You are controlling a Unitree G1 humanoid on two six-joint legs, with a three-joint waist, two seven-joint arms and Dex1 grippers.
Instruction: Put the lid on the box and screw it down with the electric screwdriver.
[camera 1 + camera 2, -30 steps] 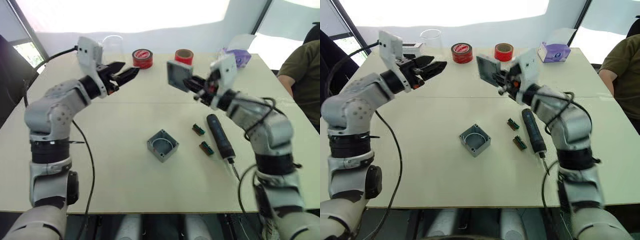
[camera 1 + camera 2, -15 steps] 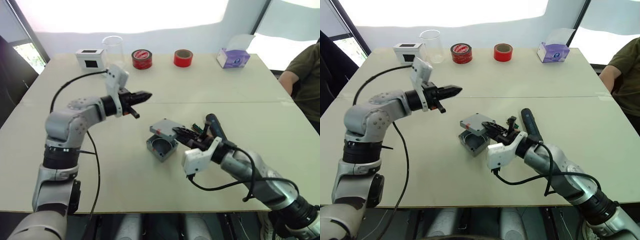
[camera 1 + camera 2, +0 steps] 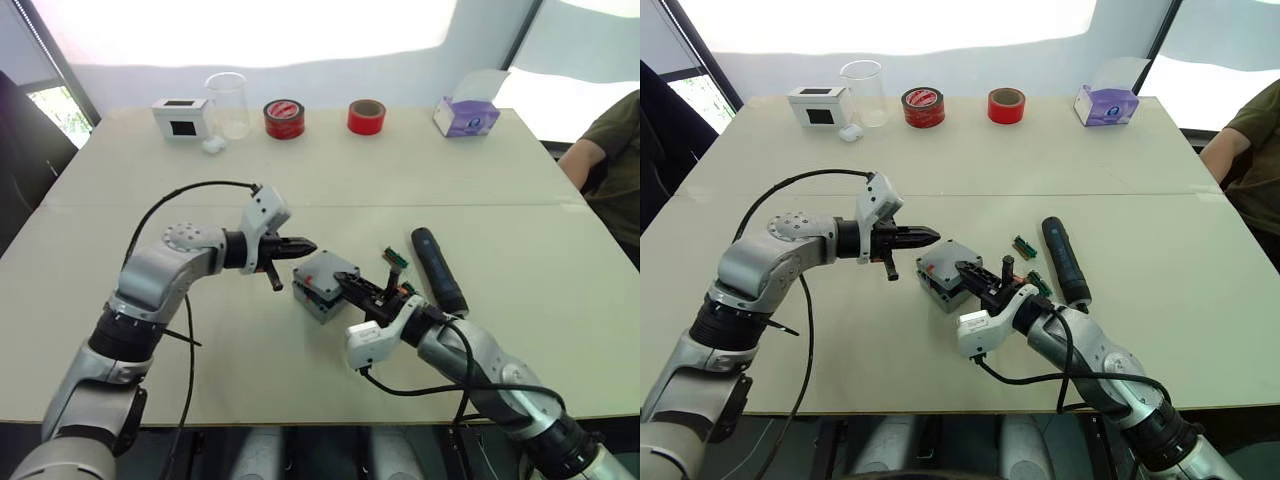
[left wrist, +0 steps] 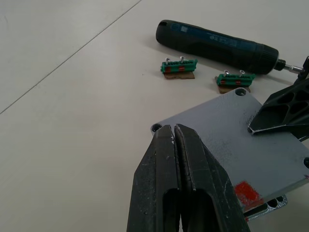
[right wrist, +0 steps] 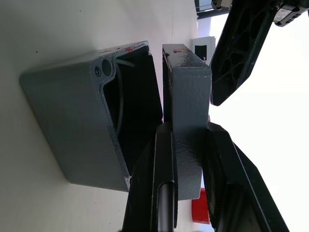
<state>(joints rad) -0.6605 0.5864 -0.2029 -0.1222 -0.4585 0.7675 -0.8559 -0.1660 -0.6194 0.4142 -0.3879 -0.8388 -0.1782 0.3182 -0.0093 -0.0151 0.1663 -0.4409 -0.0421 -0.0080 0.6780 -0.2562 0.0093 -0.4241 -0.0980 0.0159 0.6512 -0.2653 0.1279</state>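
We see the wide cream table point(image 3: 300, 180) under everything. On it, just beyond our right pincer point(image 3: 345, 281), lies the long black cylindrical electric screwdriver point(image 3: 437, 269), its thin bit pointing toward the near edge, well apart from the pincer's fingers. At the far edge, well away from both pincers, stand a purple tissue box point(image 3: 467, 116), a clear glass beaker point(image 3: 227, 104), a white box with a black window point(image 3: 181, 117) and two red tape rolls point(image 3: 285, 117).

Our right pincer pinches the shallow square grey lid point(image 3: 328, 271) by one edge and holds it over the small square grey box point(image 5: 91, 121). In the right wrist view the lid stands parallel to the box's open face with a narrow gap between them, so it is not seated. The box rests on the table directly beneath the lid, between our two pincers.

Our left pincer point(image 3: 305, 246), fingers pressed together and empty, points at the lid's far corner, its tips just above the lid's top face near a corner screw hole.

Two small green terminal pieces point(image 4: 179, 67) lie between the lid and the screwdriver, just beside our right pincer.
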